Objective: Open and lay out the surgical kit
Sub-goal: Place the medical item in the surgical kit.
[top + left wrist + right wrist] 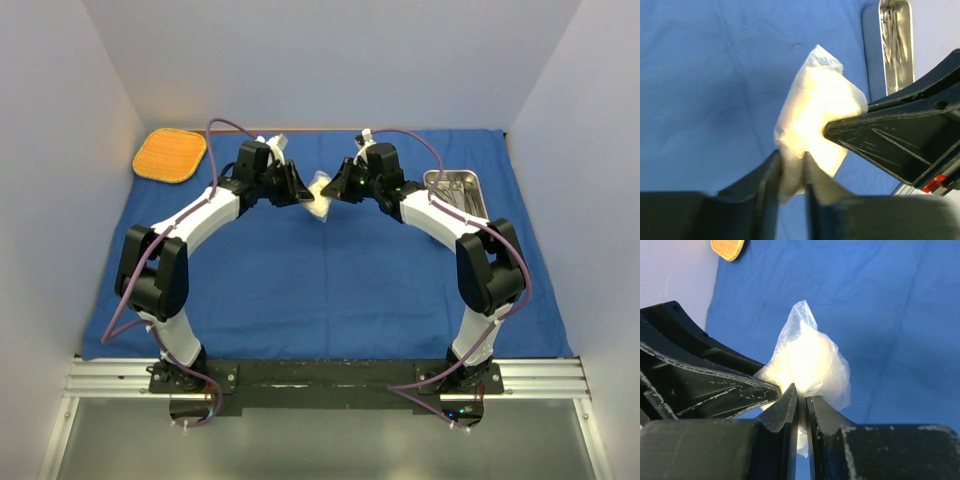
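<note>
Both arms meet over the blue cloth wrap [330, 290] as I work the gauze pack [318, 197] between them, lifted clear of the fabric and well to the left of the steel tray [478, 182]. My left gripper [303, 193] pinches the pack's lower edge, its fingers drawn in on either side of the clear wrapper. My right gripper [337, 189] has its jaws pressed almost together on the opposite edge. Held from two sides like this, the wrapper can, I judge, be pulled open or handed across. The tray itself rests on the spread cloth with slim metal instruments [452, 195] inside, too small to tell apart. The orange tray [170, 155] lies far to the steel tray's left, on the same cloth
</note>
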You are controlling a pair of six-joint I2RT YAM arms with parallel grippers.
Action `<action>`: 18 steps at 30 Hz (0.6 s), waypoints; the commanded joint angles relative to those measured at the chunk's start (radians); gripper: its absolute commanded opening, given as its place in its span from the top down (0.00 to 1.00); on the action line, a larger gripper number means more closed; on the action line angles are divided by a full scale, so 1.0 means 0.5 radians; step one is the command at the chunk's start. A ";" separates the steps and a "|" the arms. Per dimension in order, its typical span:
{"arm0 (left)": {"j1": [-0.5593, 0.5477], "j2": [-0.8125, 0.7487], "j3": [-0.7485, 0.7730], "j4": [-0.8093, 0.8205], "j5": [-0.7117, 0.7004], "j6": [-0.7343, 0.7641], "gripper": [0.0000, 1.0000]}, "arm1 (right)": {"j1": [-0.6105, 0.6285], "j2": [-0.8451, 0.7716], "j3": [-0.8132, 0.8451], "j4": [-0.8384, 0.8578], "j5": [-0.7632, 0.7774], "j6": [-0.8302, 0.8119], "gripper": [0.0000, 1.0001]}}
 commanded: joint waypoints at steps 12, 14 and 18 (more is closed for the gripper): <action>0.406 -0.235 -0.290 0.365 0.012 -0.035 0.96 | -0.118 -0.147 -0.113 -0.187 0.241 -0.156 0.41; 0.495 -0.204 -0.281 0.441 -0.012 -0.017 0.96 | -0.137 -0.186 -0.122 -0.272 0.290 -0.242 0.33; 0.600 -0.076 -0.214 0.543 -0.107 0.075 0.95 | -0.149 -0.239 -0.122 -0.386 0.392 -0.399 0.26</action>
